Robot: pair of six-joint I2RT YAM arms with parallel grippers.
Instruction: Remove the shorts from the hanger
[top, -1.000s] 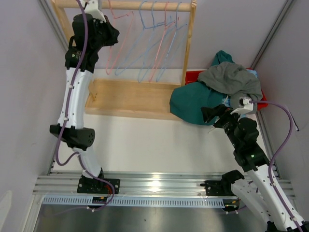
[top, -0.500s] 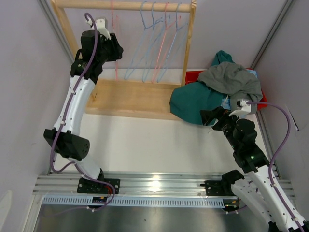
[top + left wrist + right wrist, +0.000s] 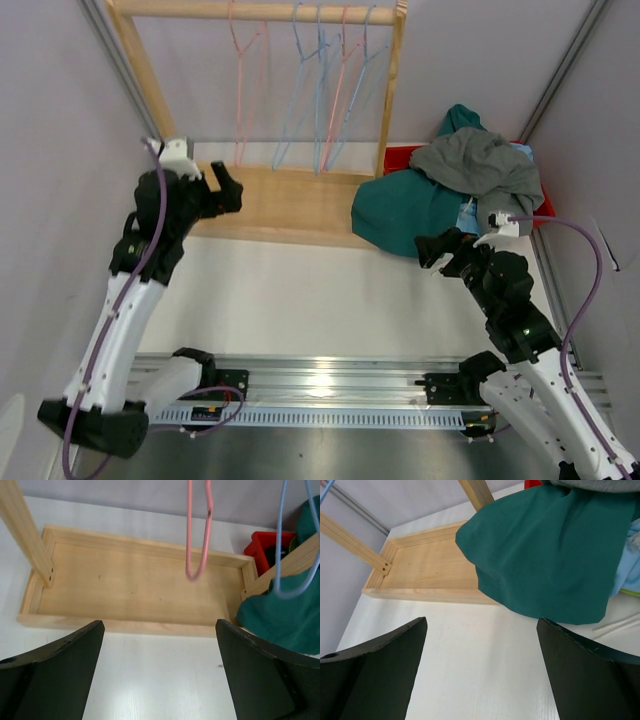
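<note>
Pulling back from the top rail [image 3: 270, 10] with the left gripper [image 3: 232, 190]: pinched shut up by the pink hanger [image 3: 240, 80] a second ago, now spread fully wide, gripping nothing, hovering well above the table in front of the wooden rack. Leaves every hanger bare: thin pink and blue wire loops hanging straight. Suggests nothing remains to unhook, so probably at or near the finish. Right gripper [image 3: 432, 255]: likewise wide open and empty, unmoved, just beside the dark teal shorts [image 3: 400, 210]. Heaped over the red bin [image 3: 400, 155] at right: soft, rumpled cloth, grey shorts [image 3: 480, 165] on top, teal spilling down against the rack's corner, a sliver of light blue shorts [image 3: 468, 212] beneath.
</note>
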